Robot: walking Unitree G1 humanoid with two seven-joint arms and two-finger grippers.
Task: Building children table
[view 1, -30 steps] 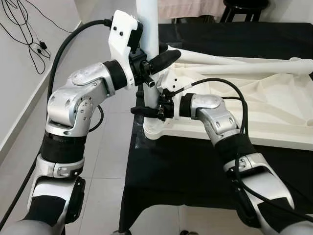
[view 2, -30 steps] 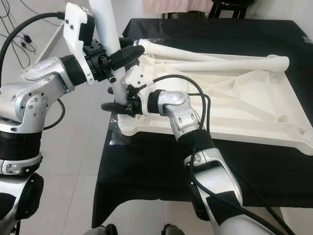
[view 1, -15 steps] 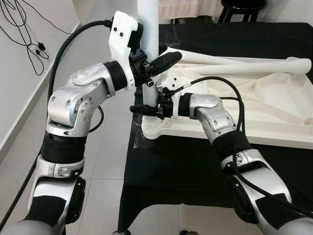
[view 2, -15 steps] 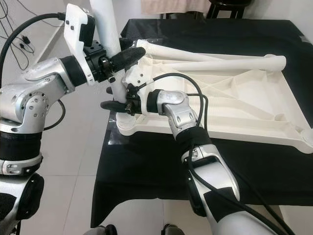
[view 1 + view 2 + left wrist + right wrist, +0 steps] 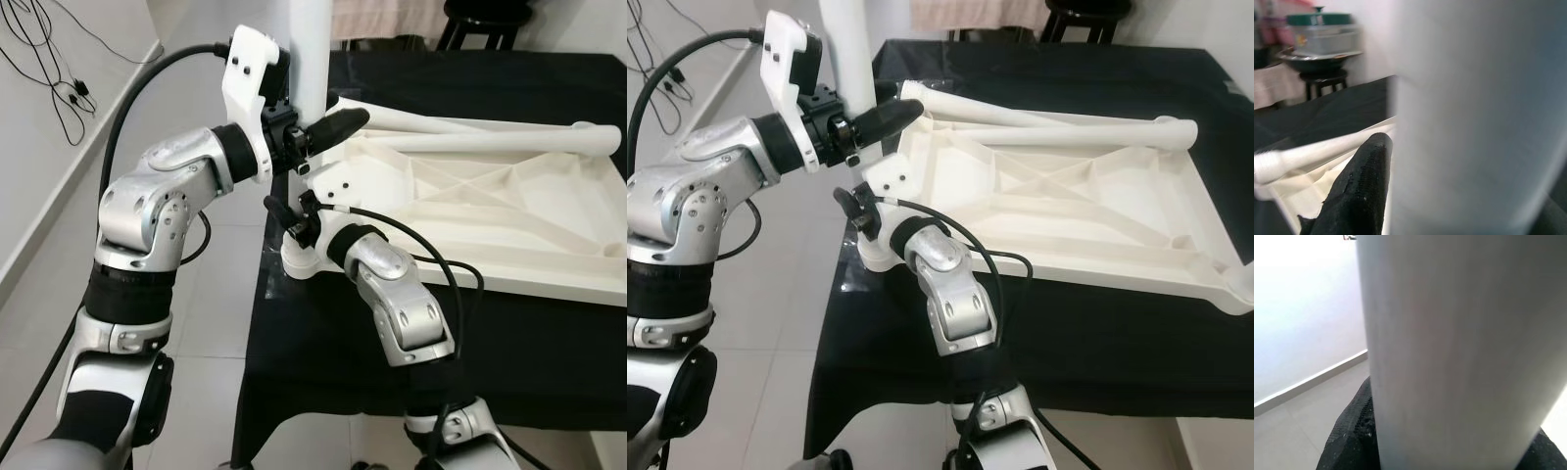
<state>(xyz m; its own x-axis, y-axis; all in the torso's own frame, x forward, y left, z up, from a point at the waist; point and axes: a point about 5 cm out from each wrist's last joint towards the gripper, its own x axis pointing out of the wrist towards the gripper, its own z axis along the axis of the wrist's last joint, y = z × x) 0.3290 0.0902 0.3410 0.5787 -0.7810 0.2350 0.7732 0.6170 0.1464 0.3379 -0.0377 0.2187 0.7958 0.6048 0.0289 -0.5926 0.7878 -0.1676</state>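
So the white table leg [image 5: 312, 59] is stood upright in the corner socket [image 5: 306, 257] of the upside-down white tabletop [image 5: 470, 211], which is laid on the black cloth [image 5: 343, 333] with that corner at about 9 o'clock of the panel. The leg is clamped high up by the left gripper [image 5: 318, 132], one black finger [image 5: 1359, 188] seen pressed right against the white tube in the left wrist view.

The big change from a second ago is the right arm: the elbow has been swung way in toward the robot, so the forearm is now pointed up from 6 o'clock instead of coming in from 3 o'clock. The right gripper [image 5: 294, 220] is kept low on the leg, just above the socket, fingers wrapped round the tube. Two more loose legs [image 5: 490, 132] are left lying across the tabletop's far edge at 12 o'clock, same as before.
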